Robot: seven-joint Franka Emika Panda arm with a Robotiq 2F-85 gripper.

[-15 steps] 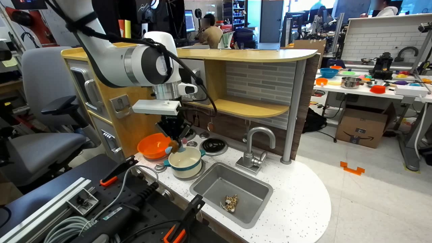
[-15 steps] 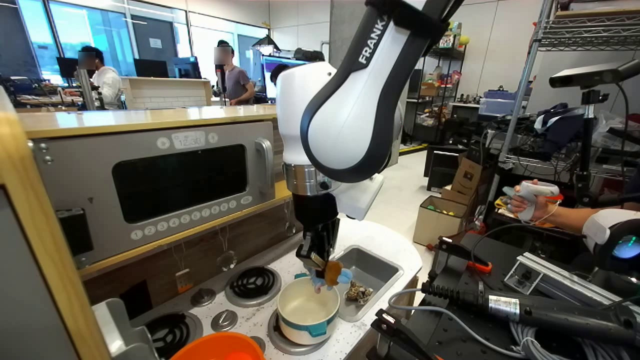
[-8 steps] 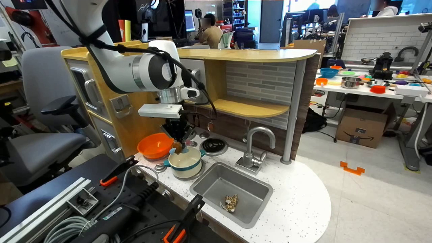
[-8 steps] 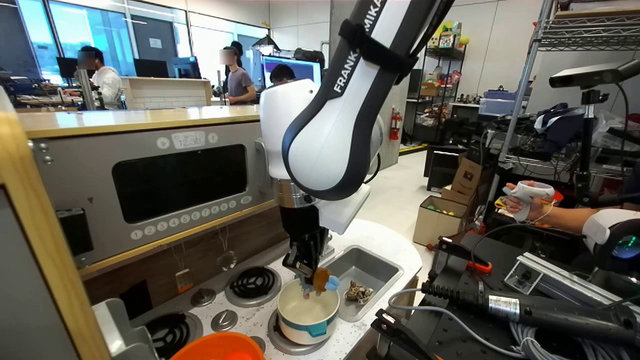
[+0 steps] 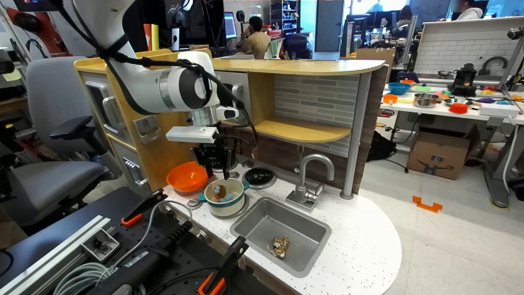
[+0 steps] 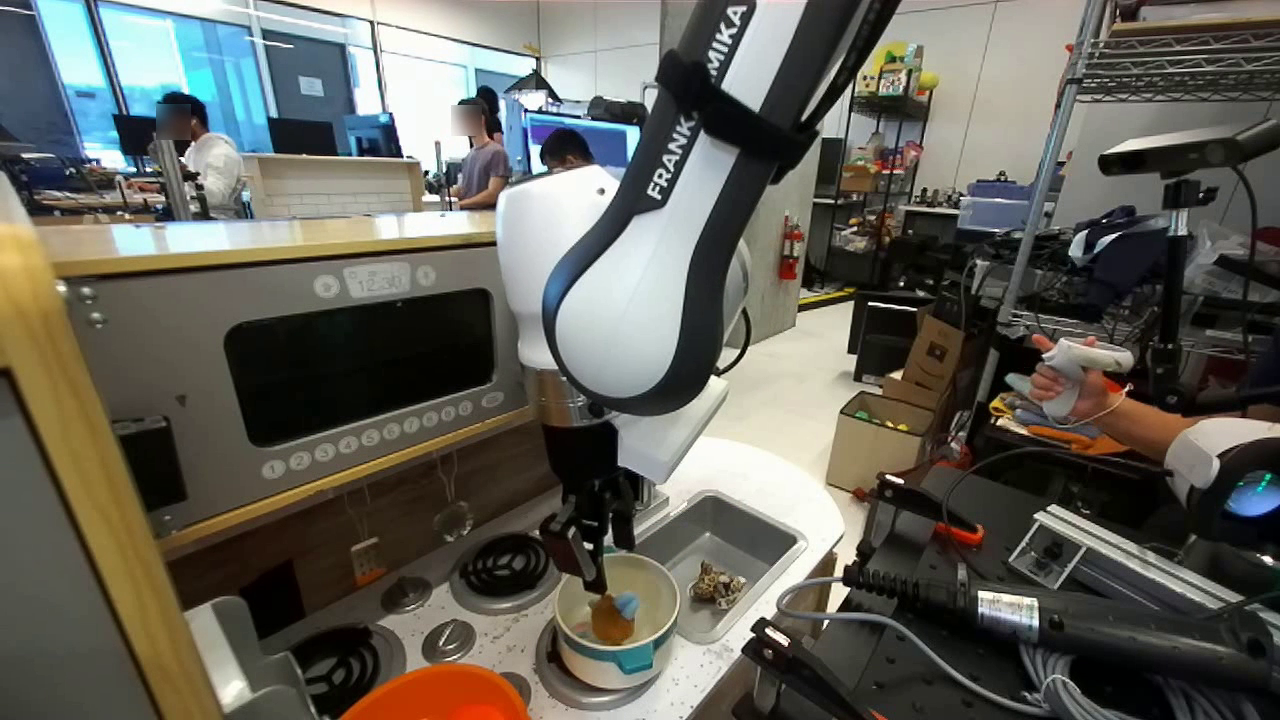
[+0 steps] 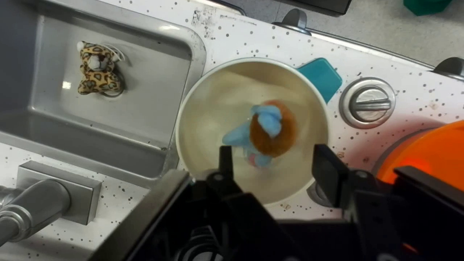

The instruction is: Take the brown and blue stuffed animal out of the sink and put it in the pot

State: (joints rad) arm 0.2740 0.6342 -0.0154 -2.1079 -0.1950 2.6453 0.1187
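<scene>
The brown and blue stuffed animal [image 7: 281, 141] is inside the cream pot [image 7: 203, 119], brown body and pale blue limbs showing in the wrist view. Both exterior views also show the stuffed animal [image 5: 220, 191] [image 6: 612, 622] within the pot's rim. Just above the pot, my gripper [image 7: 272, 146] points down with its jaws spread apart and nothing held; in an exterior view the gripper [image 5: 218, 177] is over the pot's far side. The grey metal sink [image 5: 262, 223] lies beside the pot and holds a leopard-spotted plush toy [image 5: 280, 247].
An orange bowl [image 5: 186, 178] stands close to the pot on the side away from the sink. A curved silver faucet [image 5: 303, 176] rises behind the sink. The shelf unit with the toy microwave [image 6: 360, 370] backs the stove, near the arm.
My gripper first shifted lower over the pot with the stuffed animal in its grasp. Since half a second ago the jaws have opened and the toy has dropped into the pot.
</scene>
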